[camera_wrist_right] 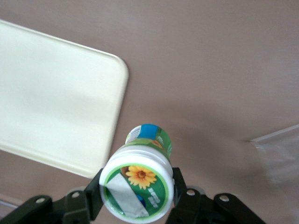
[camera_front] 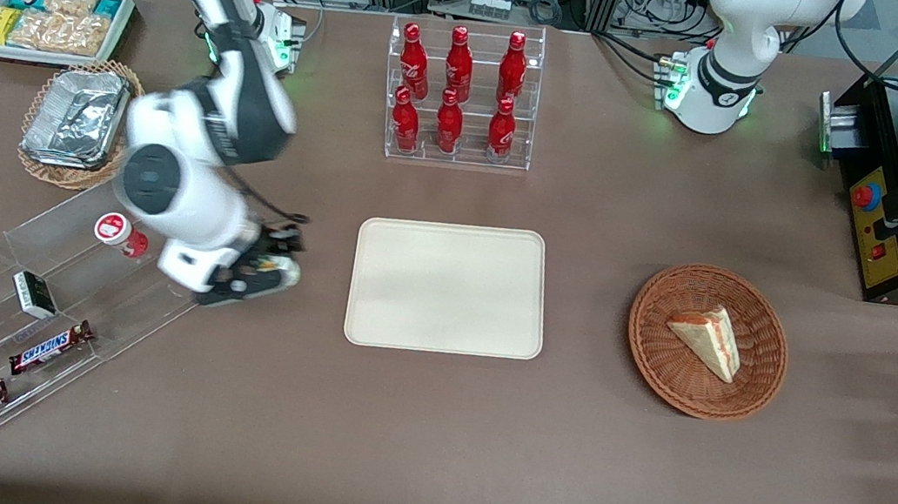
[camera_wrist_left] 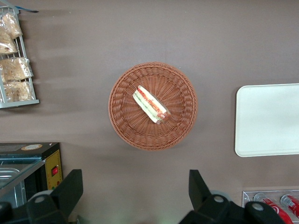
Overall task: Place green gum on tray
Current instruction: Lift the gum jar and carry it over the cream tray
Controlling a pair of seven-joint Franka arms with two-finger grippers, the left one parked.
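The green gum (camera_wrist_right: pixel 138 184) is a small bottle with a white lid bearing a green sunflower mark and a green-and-blue label. My gripper (camera_wrist_right: pixel 137 186) is shut on it, one black finger on each side of the lid, holding it above the brown table. In the front view the gripper (camera_front: pixel 258 269) hangs between the clear display stand and the tray, the gum (camera_front: pixel 268 264) barely showing under it. The cream-beige tray (camera_front: pixel 448 287) lies bare in the table's middle; its rounded corner (camera_wrist_right: pixel 112 70) is close beside the gum.
A red-lidded gum bottle (camera_front: pixel 116 232) stands on the clear stepped stand (camera_front: pixel 55 302) with Snickers bars and small boxes. A rack of red cola bottles (camera_front: pixel 460 95) stands farther from the front camera than the tray. A wicker basket with a sandwich (camera_front: pixel 707 341) lies toward the parked arm's end.
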